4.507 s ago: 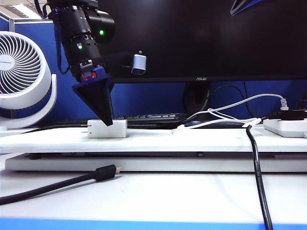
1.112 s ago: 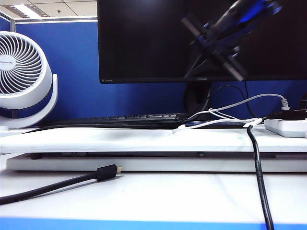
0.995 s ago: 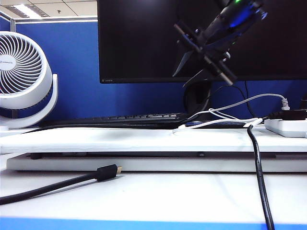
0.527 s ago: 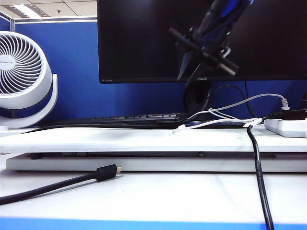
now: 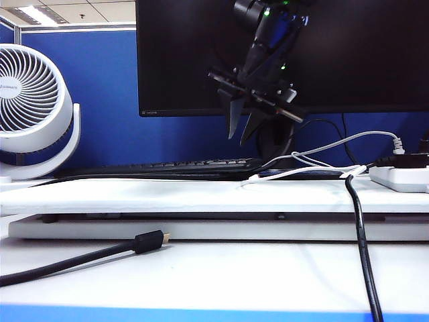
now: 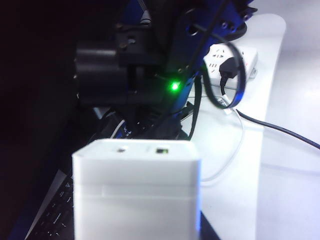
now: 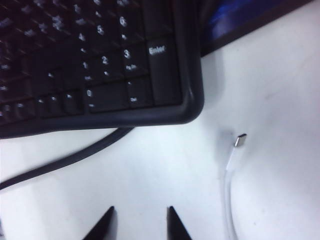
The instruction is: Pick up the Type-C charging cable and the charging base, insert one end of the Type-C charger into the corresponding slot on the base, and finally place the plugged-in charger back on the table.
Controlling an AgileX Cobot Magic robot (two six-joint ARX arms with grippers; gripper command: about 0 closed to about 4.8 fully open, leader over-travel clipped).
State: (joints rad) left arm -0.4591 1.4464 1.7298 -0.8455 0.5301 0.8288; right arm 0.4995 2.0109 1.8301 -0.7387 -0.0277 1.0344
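The Type-C charging cable (image 7: 231,185) lay on the white table (image 7: 280,100) with its small plug end free, just beside the corner of the black keyboard (image 7: 100,65). The right gripper (image 5: 241,124) hung above it in front of the monitor (image 5: 188,60), jaws apart and empty. The charging base (image 6: 136,192) sat clamped in the left gripper, port face toward the right arm (image 6: 150,65), with the power strip (image 6: 235,57) beyond.

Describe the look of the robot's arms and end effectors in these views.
The right end effector has two black, pointed, wedge-shaped fingers on a flat black crossbar. Its arm is black with blue parts, lit green indicator lights and black cables looped along it. In the right wrist view only the dark finger tips show. Of the left end effector itself only a dark finger tip is visible, beside the base.
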